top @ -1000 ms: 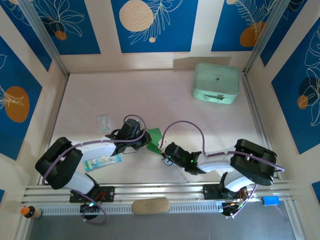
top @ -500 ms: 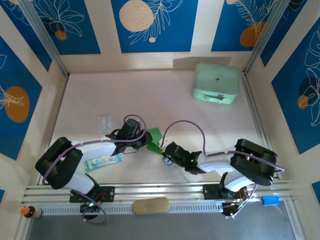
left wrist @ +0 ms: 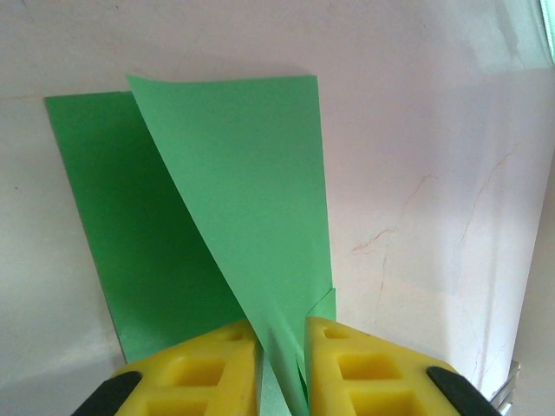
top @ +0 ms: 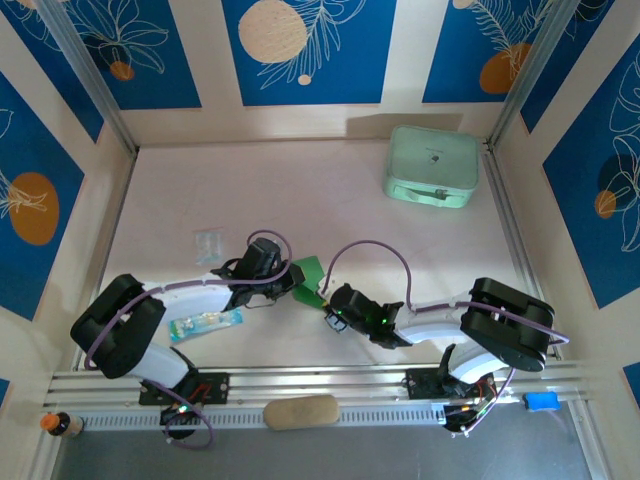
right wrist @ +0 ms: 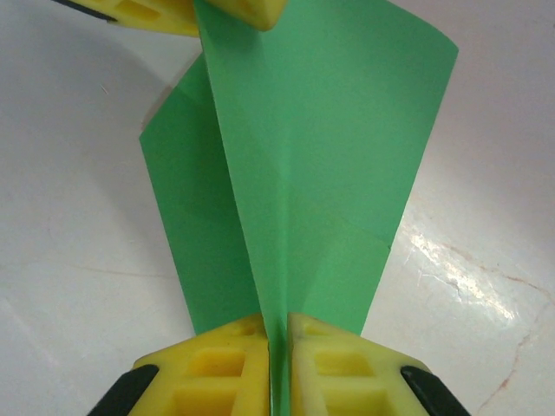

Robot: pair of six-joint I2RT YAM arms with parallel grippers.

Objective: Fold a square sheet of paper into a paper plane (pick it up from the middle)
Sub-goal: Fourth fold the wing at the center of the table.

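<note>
Two grippers are meeting at the square sheet of paper (top: 309,271) in the top view, near the front middle of the table (top: 300,190). We are seeing the left gripper (top: 295,281) sitting at its left side and the right gripper (top: 327,303) at its near right side, both well apart from the mint case (top: 432,166) at the far right. In the left wrist view, we are looking at the sheet partly folded, with a darker layer lying flat on the table and a lighter flap rising toward the camera. The left fingers (left wrist: 364,368) are standing a little apart, and the raised flap is passing through the gap without being pinched. In the right wrist view, we are finding the right fingers (right wrist: 217,373) pressed together on the raised ridge of the sheet, holding it upright. We are judging that a fold is being set here. We are therefore advising that the right pinch serve as the firm anchor and that the left jaws close only once the flap's edge is lining up with the layer below. We are also advising that neither arm pull away from the other, since thin paper under tension is liable to skew or tear.
</note>
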